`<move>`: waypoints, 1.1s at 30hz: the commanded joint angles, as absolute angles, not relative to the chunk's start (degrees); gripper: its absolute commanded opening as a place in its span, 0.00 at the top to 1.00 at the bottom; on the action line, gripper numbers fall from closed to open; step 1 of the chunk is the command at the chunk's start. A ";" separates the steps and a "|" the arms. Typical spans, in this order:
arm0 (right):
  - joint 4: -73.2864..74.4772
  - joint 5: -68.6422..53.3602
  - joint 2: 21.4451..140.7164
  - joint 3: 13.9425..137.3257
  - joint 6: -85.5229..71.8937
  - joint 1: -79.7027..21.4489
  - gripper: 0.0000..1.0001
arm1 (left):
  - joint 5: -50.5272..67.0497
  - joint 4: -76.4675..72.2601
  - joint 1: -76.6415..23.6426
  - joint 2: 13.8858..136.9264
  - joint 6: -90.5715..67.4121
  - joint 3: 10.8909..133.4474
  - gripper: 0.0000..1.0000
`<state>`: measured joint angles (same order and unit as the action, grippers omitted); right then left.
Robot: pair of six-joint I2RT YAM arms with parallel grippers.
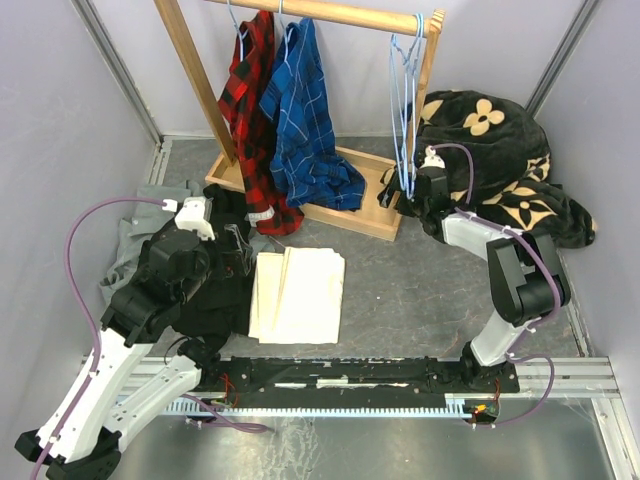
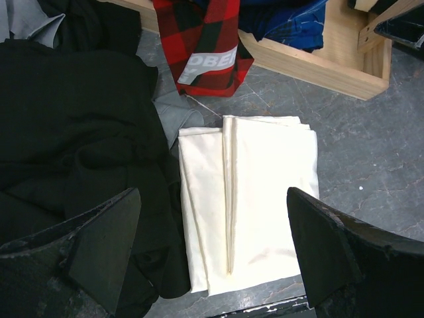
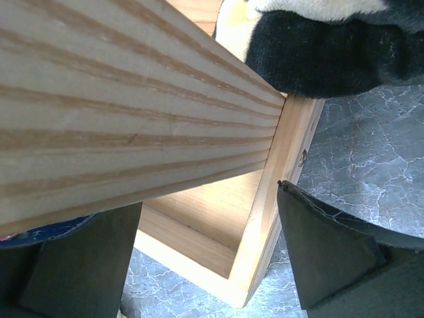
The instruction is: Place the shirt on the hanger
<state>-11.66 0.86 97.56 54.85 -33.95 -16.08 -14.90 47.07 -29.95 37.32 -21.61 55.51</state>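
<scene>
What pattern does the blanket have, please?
The blanket is black with cream flowers; clearest in top external view.

A: Shirt?
B: Black shirt (image 1: 225, 305), plain soft fabric, crumpled in a heap on the table (image 1: 420, 300), left side. Not spread out, folds bunched, can't make out collar or sleeves.
A: Left wrist view?
B: Fills the left half, dark and wrinkled. Its right edge lies against a folded cream cloth (image 2: 258, 192).
A: Hanger?
B: Light-blue wire hanger (image 1: 405, 95), thin, triangular, hooked over the rod of the wooden rack (image 1: 330, 13) at the right end. Hangs straight down, bunched with others alike, can't split them apart. Bare wire.
A: Touching the shirt?
B: No, well apart, opposite sides of the table.
</scene>
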 commanded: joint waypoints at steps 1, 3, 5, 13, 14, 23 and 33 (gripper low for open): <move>-16.08 -2.79 94.56 57.19 -33.21 -14.15 0.10 | -15.12 45.87 -29.64 36.99 -22.51 55.92 0.04; -15.45 -3.67 91.58 54.87 -33.49 -14.15 0.09 | -15.63 45.97 -29.62 36.77 -22.88 55.91 0.03; -13.40 -2.72 87.35 51.75 -33.94 -14.13 0.09 | -15.65 45.92 -29.63 36.75 -23.09 55.81 0.03; 1.77 2.75 63.20 35.73 -37.00 -14.89 0.08 | -14.50 45.06 -29.62 38.31 -24.62 54.77 0.03; 4.13 3.25 61.08 33.87 -37.55 -15.51 0.08 | -14.22 44.92 -29.65 38.64 -24.83 54.67 0.03; 21.12 12.06 38.07 24.45 -45.18 -31.51 0.09 | -14.21 44.38 -29.55 43.60 -26.92 54.29 0.03; 26.89 17.06 33.37 23.83 -50.94 -43.06 0.09 | -10.59 43.00 -11.48 57.43 -27.48 55.11 0.02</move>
